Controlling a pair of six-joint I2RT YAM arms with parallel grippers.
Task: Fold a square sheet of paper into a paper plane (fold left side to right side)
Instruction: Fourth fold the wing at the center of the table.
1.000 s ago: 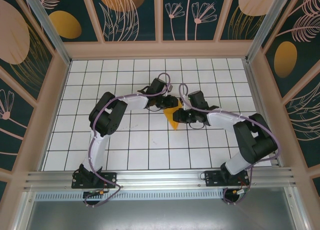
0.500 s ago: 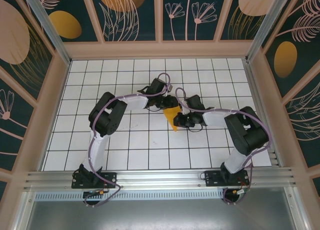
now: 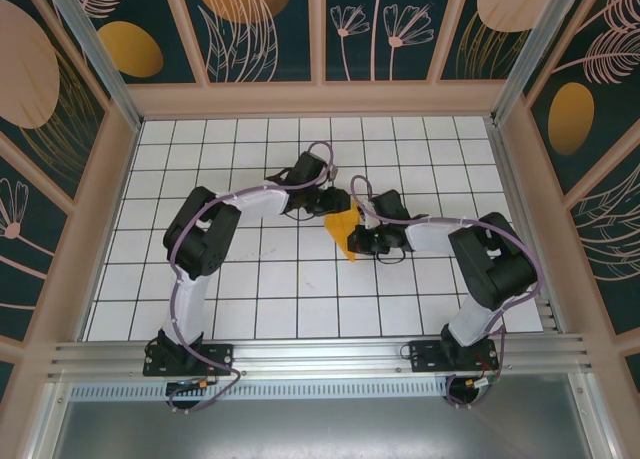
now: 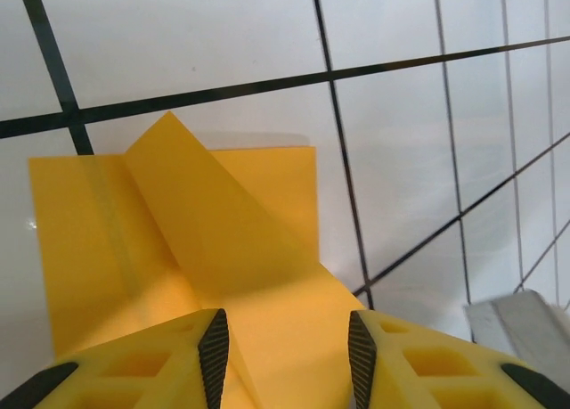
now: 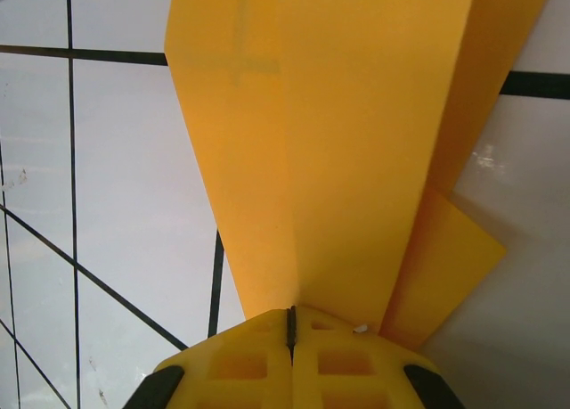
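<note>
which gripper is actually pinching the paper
The right gripper: its jaws are shut on the folded orange paper. The left gripper has its jaws apart.

Orange-yellow paper glows against a white table gridded with thin black lines, beneath dark teal walls patterned with orange ovals and pale leaves.
</note>
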